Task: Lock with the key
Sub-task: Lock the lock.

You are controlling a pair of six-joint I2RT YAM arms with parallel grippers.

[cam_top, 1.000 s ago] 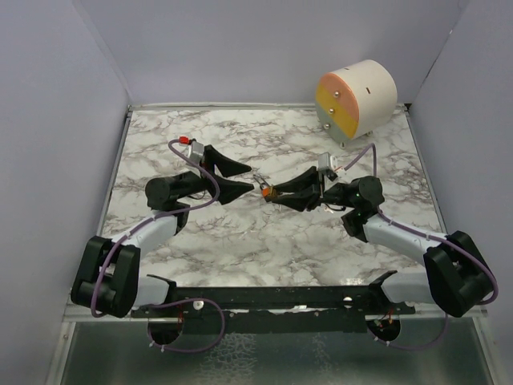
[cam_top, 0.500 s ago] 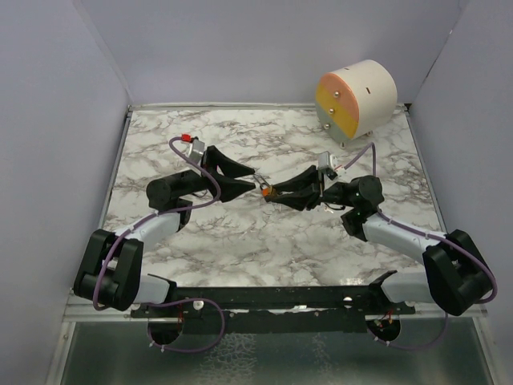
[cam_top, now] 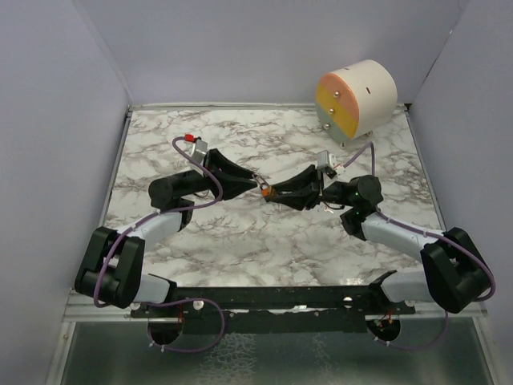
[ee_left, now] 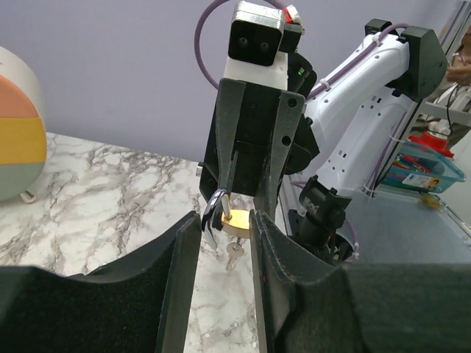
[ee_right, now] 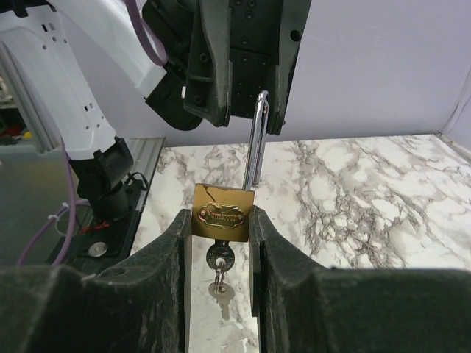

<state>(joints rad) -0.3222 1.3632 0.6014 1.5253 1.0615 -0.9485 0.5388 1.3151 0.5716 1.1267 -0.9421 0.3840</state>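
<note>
Padlock (ee_right: 223, 212) is held clear of the bench (ee_right: 353, 184), mid-way between the two arms, brass body pinched by its side faces in the right gripper (ee_right: 219, 220). Shackle (ee_right: 255, 147) stands open, pointing up at the left gripper (ee_left: 224, 220), whose jaws are narrowed but apart, one on each side of the lock's shackle end; contact cannot be confirmed. Key (ee_right: 219, 259) sits in the keyhole below, a second key dangling from it.

Risks noted: the right gripper's hold is on smooth brass, so an off-axis push on the shackle would likely twist or slide the body out of the pinch. If the free leg is not lined up over its hole, pressing will jam rather than latch. Both grippers are crowded at one point; finger-to-finger collision is plausible. A jolt might also shake the key loose.
</note>
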